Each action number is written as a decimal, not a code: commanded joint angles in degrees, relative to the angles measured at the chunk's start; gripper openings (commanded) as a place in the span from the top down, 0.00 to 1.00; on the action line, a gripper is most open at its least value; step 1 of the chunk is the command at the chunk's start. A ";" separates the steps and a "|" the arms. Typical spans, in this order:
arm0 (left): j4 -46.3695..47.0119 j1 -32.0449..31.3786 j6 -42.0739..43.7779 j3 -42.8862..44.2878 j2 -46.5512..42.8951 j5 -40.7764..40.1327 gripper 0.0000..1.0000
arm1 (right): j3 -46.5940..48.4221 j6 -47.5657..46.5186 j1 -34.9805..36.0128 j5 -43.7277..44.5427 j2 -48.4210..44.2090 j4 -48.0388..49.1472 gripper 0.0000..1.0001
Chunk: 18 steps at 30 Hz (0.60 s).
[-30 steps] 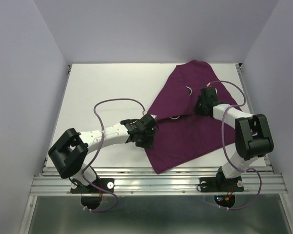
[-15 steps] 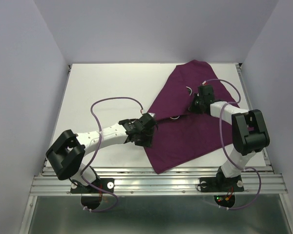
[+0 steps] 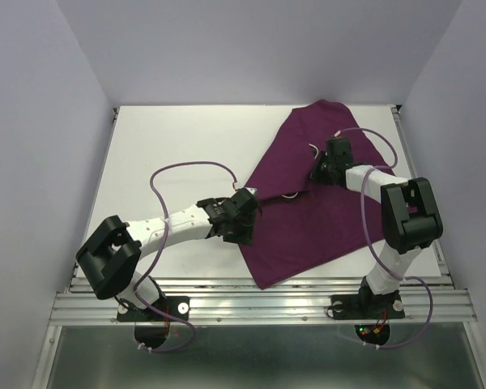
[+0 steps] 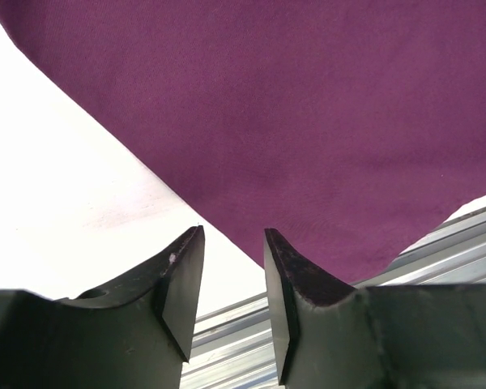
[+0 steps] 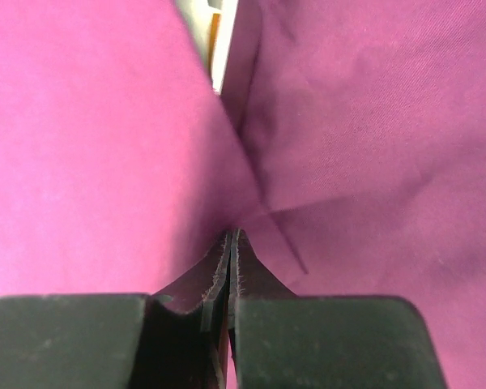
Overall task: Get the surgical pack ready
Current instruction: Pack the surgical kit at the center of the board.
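Right gripper point(image 5: 232, 241) pinches purple cloth point(image 5: 356, 121) at its tips; left gripper point(image 4: 231, 271) gapes empty. Pulling could slip that thin pinch.

A white matte table point(image 3: 170, 154) lies flat inside the enclosure. Plain pale lavender-grey walls point(image 3: 251, 49) rise along its left, far and right sides. Ribbed aluminium rails point(image 3: 259, 304) run across its near edge, with a dark panel point(image 3: 251, 361) below them.

You've got plain dark-purple cloth point(image 3: 308, 227) right of centre; white table point(image 3: 170, 138); arms point(image 3: 182, 220) white, black joints; purple cables point(image 3: 190, 167); pale lilac walls point(image 3: 32, 121).
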 commanded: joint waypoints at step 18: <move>2.47 -0.01 -0.37 -2.03 2.92 5.84 0.34 | -2.98 3.68 0.69 7.15 6.77 1.76 0.99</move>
